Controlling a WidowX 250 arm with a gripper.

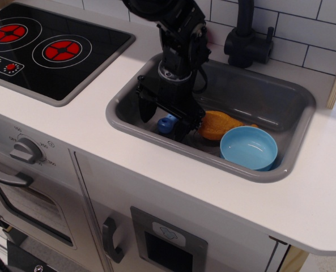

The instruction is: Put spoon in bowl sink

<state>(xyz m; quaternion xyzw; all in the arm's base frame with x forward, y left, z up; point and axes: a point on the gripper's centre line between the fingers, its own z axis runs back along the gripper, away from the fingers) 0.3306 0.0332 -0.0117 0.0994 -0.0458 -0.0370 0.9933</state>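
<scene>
The spoon (168,123) lies on the floor of the grey sink (257,95), left of centre; only its light-blue handle shows, and the grey scoop is hidden behind the gripper. My black gripper (163,119) is lowered into the sink with its fingers (144,109) apart, one on each side of the handle, and is open. The light-blue bowl (249,147) sits upright and empty at the sink's front right, apart from the spoon.
An orange toy chicken piece (217,124) lies between the spoon and the bowl, touching the bowl's rim. A black faucet (244,37) stands behind the sink. A black stove top (43,48) is to the left on the white counter (88,133).
</scene>
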